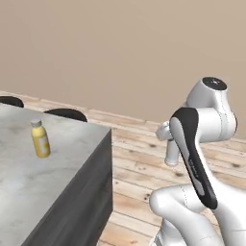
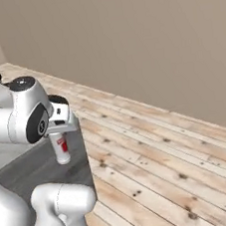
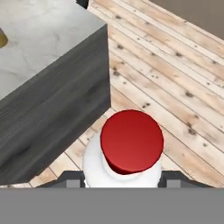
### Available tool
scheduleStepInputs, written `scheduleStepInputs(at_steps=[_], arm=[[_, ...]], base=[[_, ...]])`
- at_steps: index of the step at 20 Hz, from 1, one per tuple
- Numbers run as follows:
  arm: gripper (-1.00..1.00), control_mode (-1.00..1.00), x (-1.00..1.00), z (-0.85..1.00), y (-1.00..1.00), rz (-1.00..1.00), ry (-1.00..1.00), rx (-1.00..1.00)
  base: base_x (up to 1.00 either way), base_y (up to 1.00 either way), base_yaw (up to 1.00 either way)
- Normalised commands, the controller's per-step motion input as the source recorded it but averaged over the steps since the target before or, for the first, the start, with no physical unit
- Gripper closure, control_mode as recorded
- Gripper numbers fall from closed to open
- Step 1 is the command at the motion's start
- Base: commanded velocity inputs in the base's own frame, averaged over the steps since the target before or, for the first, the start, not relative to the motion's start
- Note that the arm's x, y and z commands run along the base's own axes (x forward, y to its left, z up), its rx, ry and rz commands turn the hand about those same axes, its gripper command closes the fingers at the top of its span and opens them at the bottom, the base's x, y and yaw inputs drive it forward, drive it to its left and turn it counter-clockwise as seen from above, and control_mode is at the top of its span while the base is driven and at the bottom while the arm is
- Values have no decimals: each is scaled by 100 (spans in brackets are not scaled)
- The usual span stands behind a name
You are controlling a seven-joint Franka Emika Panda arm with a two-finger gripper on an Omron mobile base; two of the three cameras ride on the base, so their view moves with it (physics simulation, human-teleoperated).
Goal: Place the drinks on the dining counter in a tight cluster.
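My gripper (image 3: 120,180) is shut on the slim white bottle with the red cap (image 3: 131,139), gripping it near its top. The bottle (image 2: 62,148) hangs upright off the dining counter's corner, over the wooden floor and beside the grey panelled side (image 3: 57,109). In the left base view the bottle (image 1: 172,153) shows just behind my upper arm, under the gripper (image 1: 167,136). The fat yellow bottle with the grey cap (image 1: 40,139) stands upright on the marble top (image 1: 29,182), well left of the held bottle; its edge (image 3: 2,39) shows in the hand view. The white-and-blue bottle is out of view.
Two black round seats (image 1: 65,114) (image 1: 9,101) stand at the counter's far side. Wooden plank floor (image 2: 165,153) runs to the right up to a beige wall (image 2: 151,40). The counter's corner (image 1: 109,132) lies between the two bottles.
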Motion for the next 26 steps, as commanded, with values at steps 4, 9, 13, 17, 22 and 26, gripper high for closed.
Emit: scheduleStepInputs(at_steps=[4,9,13,17,22,26], arm=[[100,100,0,0,0,0,0,0],[100,100,0,0,0,0,0,0],[100,100,0,0,0,0,0,0],[100,100,0,0,0,0,0,0],[100,100,0,0,0,0,0,0],[100,100,0,0,0,0,0,0]], base=[[88,-24,80],[80,-36,81],[82,-38,58],[100,-8,32],[58,13,6],[0,0,0]])
